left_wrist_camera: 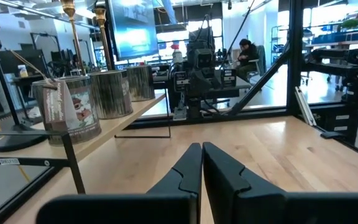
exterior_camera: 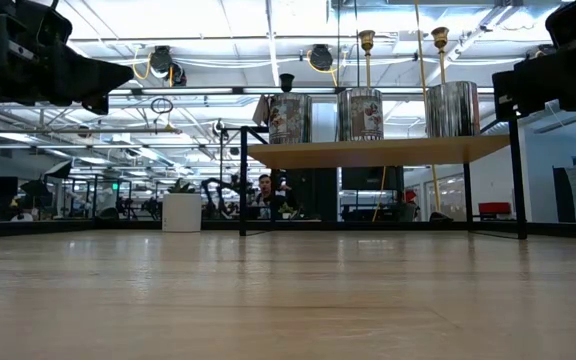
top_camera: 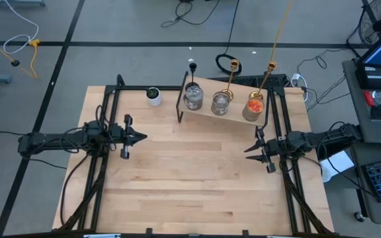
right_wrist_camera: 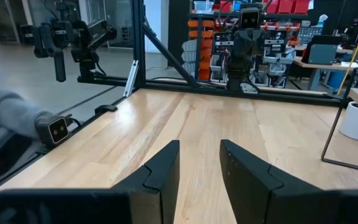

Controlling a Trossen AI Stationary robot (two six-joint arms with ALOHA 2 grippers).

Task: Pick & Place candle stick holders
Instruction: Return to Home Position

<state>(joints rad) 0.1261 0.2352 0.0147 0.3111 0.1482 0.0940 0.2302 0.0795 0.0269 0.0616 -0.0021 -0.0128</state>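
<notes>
On shelf (exterior_camera: 368, 152), labelled metal cans (exterior_camera: 363, 115), print unreadable

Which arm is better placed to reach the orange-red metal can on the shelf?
Right, likely: the right end effector hovers by the shelf end where the orange-red metal can stands; the left end effector is farther off.

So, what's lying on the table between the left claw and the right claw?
Nothing. In the high view the wooden table between the left claw and the right claw is bare; the shelf stands farther back, outside that stretch.
</notes>
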